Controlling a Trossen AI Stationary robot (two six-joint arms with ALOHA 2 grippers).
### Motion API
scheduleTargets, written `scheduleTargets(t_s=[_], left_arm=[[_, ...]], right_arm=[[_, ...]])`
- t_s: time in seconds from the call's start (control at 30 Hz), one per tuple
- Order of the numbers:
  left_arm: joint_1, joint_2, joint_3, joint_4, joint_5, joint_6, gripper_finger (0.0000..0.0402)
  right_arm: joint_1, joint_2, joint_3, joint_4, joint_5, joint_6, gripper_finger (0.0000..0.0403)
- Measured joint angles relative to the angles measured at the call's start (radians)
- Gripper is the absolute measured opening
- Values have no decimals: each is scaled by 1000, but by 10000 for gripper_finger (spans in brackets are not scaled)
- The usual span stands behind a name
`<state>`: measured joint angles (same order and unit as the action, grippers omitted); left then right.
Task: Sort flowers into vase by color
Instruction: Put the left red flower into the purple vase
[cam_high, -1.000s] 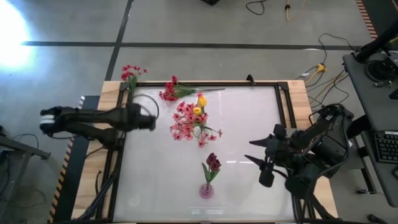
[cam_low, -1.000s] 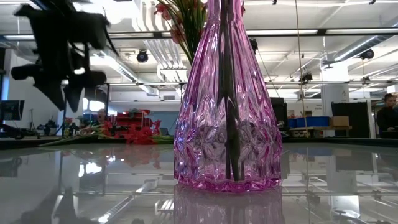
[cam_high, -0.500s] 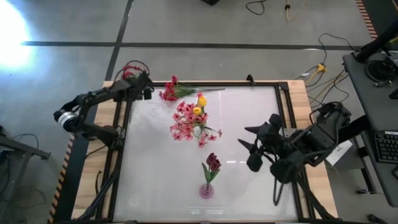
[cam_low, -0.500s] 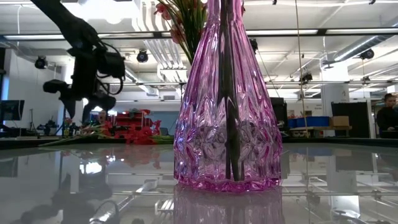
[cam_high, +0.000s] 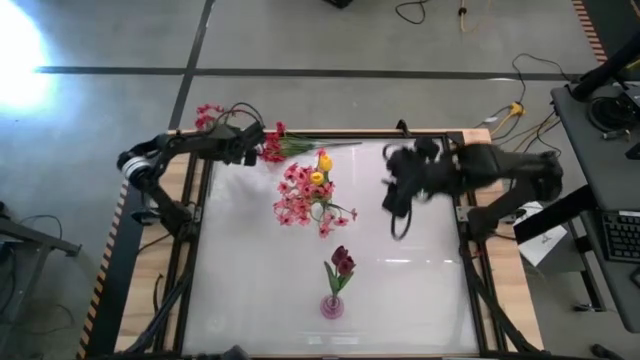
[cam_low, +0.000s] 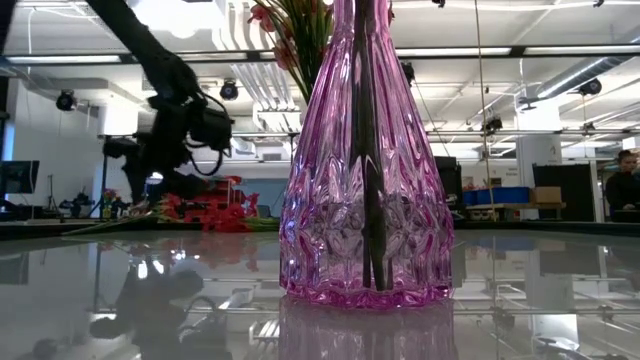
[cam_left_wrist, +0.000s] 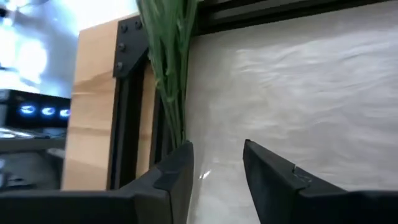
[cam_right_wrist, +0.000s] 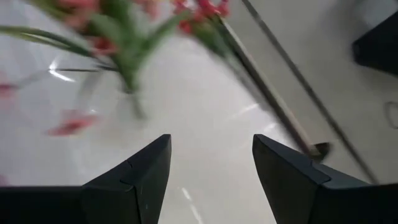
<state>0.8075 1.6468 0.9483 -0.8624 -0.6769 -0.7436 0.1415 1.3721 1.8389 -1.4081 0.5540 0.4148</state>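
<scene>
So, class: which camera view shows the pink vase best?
The low view: the vase fills the frame, its ribbed glass and the stems inside clear. The high view shows it only as a small spot near the table's front edge, under dark red buds. Neither wrist view shows it.

Left gripper (cam_high: 256, 146) swung from beside the table's (cam_high: 400, 290) left edge up to its far left corner, now just beside the red blossom spray (cam_high: 272, 148), jaws a little narrower. Right gripper (cam_high: 396, 205) carried from near the right edge, high up, toward the far side, above the white top, jaws apart.
</scene>
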Motion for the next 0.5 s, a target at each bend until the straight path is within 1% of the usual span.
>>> scheduleTargets(t_s=[0.13, 0.27, 0.4, 0.5], left_arm=[[28, 126, 121, -123, -14, -40, 115], [61, 222, 238, -166, -8, -20, 116], [106, 286, 342, -174, 8, 18, 128], [147, 321, 407, -187, 8, 65, 146]], right_arm=[[-149, -73, -1, 13, -28, -193, 219], [-264, -140, -1, 48, -37, -333, 219], [-354, -187, -1, 54, -81, -409, 219], [-405, -208, -1, 52, -136, -434, 219]])
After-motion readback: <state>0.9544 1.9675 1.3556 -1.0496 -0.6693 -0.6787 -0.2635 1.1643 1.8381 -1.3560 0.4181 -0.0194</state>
